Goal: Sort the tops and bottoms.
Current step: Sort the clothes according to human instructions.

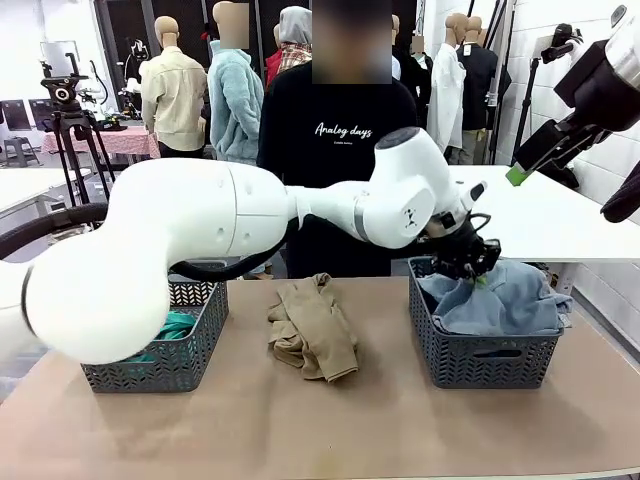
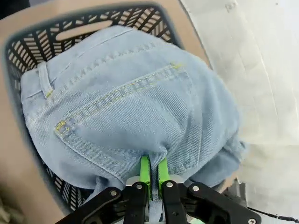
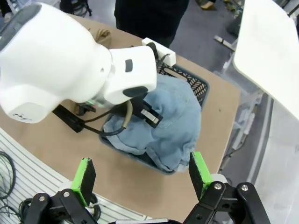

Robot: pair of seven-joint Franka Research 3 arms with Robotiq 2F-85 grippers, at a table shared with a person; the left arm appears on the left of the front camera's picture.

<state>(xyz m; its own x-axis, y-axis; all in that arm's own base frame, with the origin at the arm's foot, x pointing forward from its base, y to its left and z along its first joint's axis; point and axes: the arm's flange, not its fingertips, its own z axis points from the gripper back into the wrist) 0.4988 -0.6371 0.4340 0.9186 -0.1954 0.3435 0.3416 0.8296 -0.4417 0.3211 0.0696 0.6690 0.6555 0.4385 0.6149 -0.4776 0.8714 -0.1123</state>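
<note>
Clenched on a fold of the pale shorts [image 2: 131, 102], the left tool [image 2: 153, 164] is held just above the basket [image 2: 21, 51]; the shorts are bunched directly beneath it, already inside. The right tool [image 3: 140, 161] is seen spread wide, empty, well above and apart.

Coarse-woven denim shorts [image 2: 131, 102], matt plastic basket [image 2: 28, 53]

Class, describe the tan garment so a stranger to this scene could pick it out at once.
Start at the brown table with two dark grey baskets. Between the left basket and the right basket lies the tan top, crumpled straight on the tabletop. It alone lies outside a basket: the teal top and the pale denim shorts sit inside them.
</note>
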